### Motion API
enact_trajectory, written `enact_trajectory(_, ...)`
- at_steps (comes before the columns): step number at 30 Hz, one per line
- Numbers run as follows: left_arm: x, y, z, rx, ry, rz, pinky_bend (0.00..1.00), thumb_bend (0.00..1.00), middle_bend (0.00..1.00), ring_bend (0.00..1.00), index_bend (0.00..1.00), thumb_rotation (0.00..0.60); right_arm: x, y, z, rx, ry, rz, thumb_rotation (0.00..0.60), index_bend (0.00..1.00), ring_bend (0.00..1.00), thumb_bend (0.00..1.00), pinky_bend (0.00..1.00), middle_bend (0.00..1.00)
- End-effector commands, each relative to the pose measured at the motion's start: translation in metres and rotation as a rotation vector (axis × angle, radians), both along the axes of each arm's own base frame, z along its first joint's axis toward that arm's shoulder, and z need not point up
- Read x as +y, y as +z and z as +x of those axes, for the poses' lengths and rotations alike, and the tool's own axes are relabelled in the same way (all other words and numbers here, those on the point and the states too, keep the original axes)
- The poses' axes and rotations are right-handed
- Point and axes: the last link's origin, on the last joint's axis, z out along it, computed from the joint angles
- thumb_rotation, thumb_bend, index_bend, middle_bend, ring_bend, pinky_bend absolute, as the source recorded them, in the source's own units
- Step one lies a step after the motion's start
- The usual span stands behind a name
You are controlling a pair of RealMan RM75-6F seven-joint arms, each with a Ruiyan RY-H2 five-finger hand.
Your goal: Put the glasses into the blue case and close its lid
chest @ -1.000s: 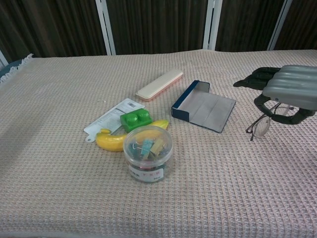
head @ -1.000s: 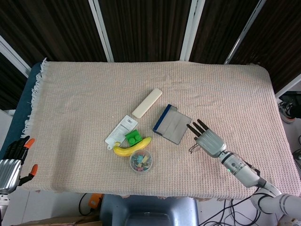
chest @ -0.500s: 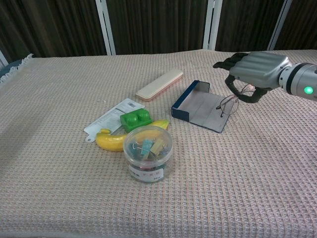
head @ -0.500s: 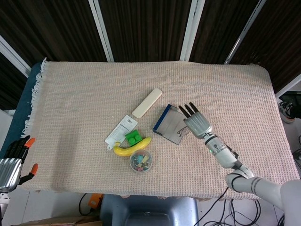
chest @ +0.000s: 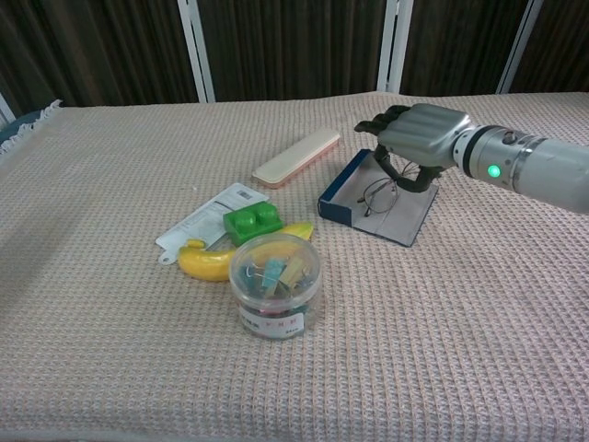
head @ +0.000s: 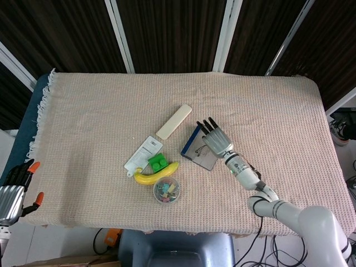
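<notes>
The blue case (chest: 342, 197) (head: 188, 145) lies open in the middle of the table, its grey lid (chest: 405, 215) flat toward the right. My right hand (chest: 416, 140) (head: 214, 140) hovers just above the case and holds the thin wire-framed glasses (chest: 376, 196), which hang down over the case's inside. In the head view the hand covers most of the glasses. My left hand (head: 12, 192) stays off the table's front left corner, holding nothing, fingers apart.
A cream pencil case (chest: 296, 157) lies behind the blue case. To its left sit a white packet (chest: 198, 221), a green block (chest: 251, 221), a banana (chest: 210, 260) and a clear tub of clips (chest: 274, 285).
My right hand has carried the glasses leftward from the cloth at the right to above the open case. The left hand has not moved.
</notes>
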Motion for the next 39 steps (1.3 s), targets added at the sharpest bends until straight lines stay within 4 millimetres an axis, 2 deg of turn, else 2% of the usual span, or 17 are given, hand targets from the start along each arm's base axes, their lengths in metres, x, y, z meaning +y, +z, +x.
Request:
enact_trajectory(1,0.000,0.000,0.000,-0.002,0.001,-0.001,0.09,0.39,0.00,0.00,0.00,0.600,-0.002,-0.011,0.007,0.000,0.008,0.013,0.600,0.77,0.00,0.63,0.00,0.10)
enact_trajectory(15,0.000,0.004,-0.002,-0.016,0.001,0.002,0.09,0.39,0.00,0.00,0.00,0.600,-0.004,-0.034,0.033,-0.056,0.124,-0.028,0.600,0.76,0.00,0.63,0.00,0.10)
enact_trajectory(22,-0.001,0.005,-0.002,-0.023,0.002,0.001,0.09,0.39,0.00,0.00,0.00,0.600,-0.004,-0.042,0.035,-0.050,0.138,-0.029,0.600,0.70,0.00,0.63,0.00,0.11)
enact_trajectory(35,-0.001,0.007,-0.002,-0.027,0.003,0.006,0.09,0.39,0.00,0.00,0.00,0.600,-0.007,-0.039,0.031,-0.062,0.125,-0.053,0.600,0.53,0.00,0.41,0.00,0.10)
enact_trajectory(39,-0.001,0.006,-0.002,-0.027,0.001,0.005,0.10,0.39,0.00,0.00,0.00,0.600,-0.007,-0.036,0.031,-0.070,0.127,-0.059,0.600,0.50,0.00,0.40,0.00,0.10)
